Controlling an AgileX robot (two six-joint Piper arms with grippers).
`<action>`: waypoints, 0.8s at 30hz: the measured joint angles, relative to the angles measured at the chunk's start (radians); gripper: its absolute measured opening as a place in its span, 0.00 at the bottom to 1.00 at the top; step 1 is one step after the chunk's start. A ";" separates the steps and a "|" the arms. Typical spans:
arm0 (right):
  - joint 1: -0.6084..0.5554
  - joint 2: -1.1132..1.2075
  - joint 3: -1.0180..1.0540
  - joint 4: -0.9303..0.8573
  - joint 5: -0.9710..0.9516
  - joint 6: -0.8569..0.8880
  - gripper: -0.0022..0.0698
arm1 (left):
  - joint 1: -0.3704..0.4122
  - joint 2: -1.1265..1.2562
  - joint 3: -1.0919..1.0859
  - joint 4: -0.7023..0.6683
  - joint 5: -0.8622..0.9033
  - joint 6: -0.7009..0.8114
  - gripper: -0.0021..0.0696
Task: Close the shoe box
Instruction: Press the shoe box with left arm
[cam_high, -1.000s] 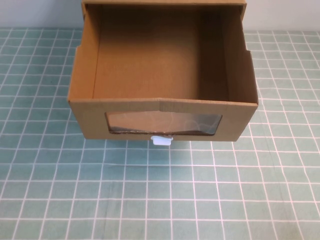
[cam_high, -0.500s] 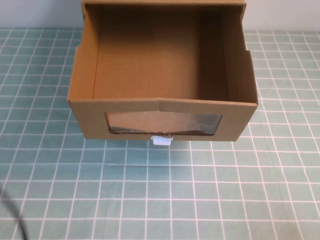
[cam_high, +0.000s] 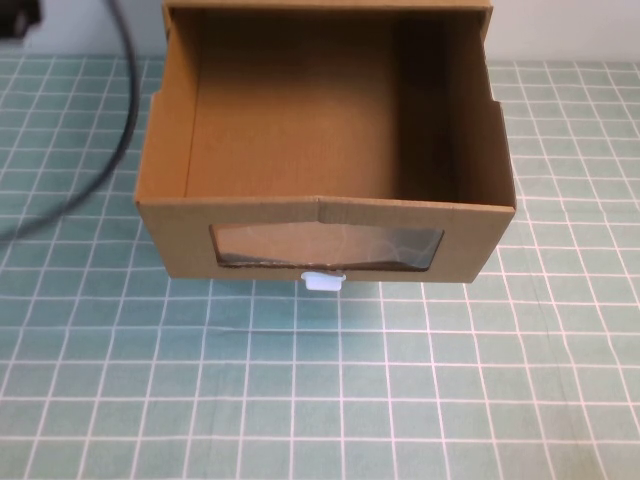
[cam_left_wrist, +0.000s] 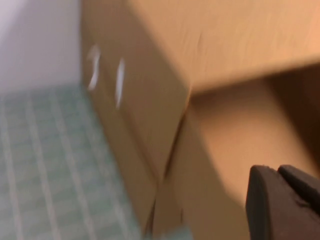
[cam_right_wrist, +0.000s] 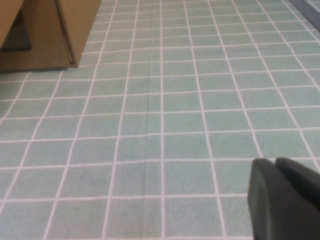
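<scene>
The shoe box (cam_high: 327, 215) is a brown cardboard drawer pulled out toward me from its sleeve, open on top and empty inside. Its front panel has a clear window (cam_high: 327, 247) with a small white pull tab (cam_high: 323, 281) just below. My left gripper (cam_left_wrist: 276, 172) is shut and empty, high above the table, to the left of the box. In the high view only a dark part of the left arm (cam_high: 12, 15) and its cable (cam_high: 125, 100) show. My right gripper (cam_right_wrist: 274, 162) is shut and empty, low over the mat, well away from the box corner (cam_right_wrist: 45, 35).
A green mat with a white grid (cam_high: 320, 400) covers the table. A pale wall (cam_high: 560, 30) runs behind the box. Open mat lies in front of the box and on both sides.
The left arm's black cable has swung from the near left corner to the far left of the box, and a dark arm part now shows at the top left. The box has not moved.
</scene>
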 joint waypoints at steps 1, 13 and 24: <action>0.000 0.000 0.000 0.000 0.000 0.000 0.01 | 0.000 0.043 -0.031 -0.032 -0.004 0.035 0.02; 0.000 0.000 0.000 0.000 0.000 0.000 0.01 | -0.113 0.410 -0.322 -0.219 -0.084 0.290 0.02; 0.000 0.000 0.000 0.000 0.000 0.000 0.01 | -0.164 0.573 -0.417 -0.227 -0.099 0.303 0.02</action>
